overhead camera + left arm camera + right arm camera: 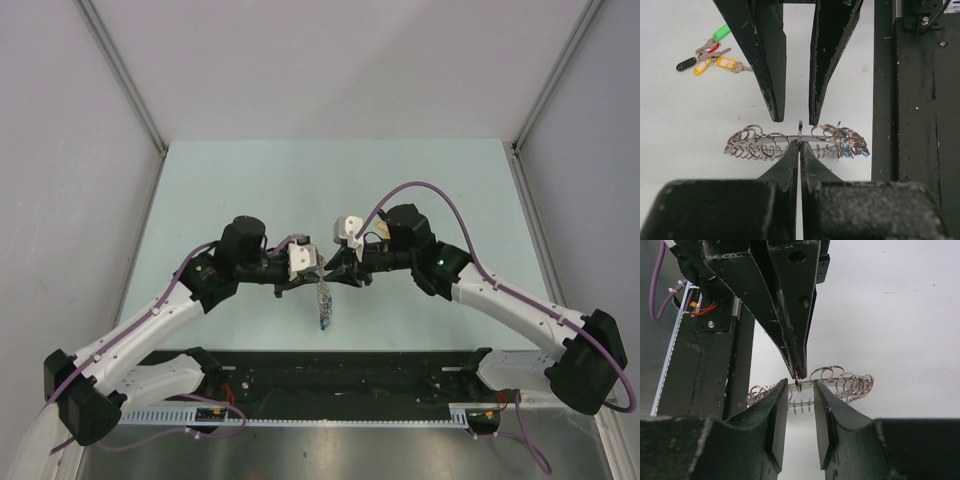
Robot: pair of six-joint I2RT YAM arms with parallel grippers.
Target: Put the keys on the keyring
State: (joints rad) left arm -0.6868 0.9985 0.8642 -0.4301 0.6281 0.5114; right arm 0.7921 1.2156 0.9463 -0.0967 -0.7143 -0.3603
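Observation:
The keyring (765,142), a flat grey ring fringed with small silvery split rings, hangs edge-on above the table between both grippers. My left gripper (800,145) is shut on one small split ring at its rim, also seen in the right wrist view with the left gripper (798,374) coming from above. My right gripper (801,390) is open, its fingers on either side of that same spot without touching. A blue key head (844,149) hangs at the keyring's right end. More keys (710,55), with green, black, yellow and red heads, lie in a bunch on the table.
The black base rail (920,100) of the arms runs close along the right of the keyring. In the top view both arms meet at the table's middle (325,270), with the keyring (325,305) below them. Grey walls enclose the pale green table (250,180).

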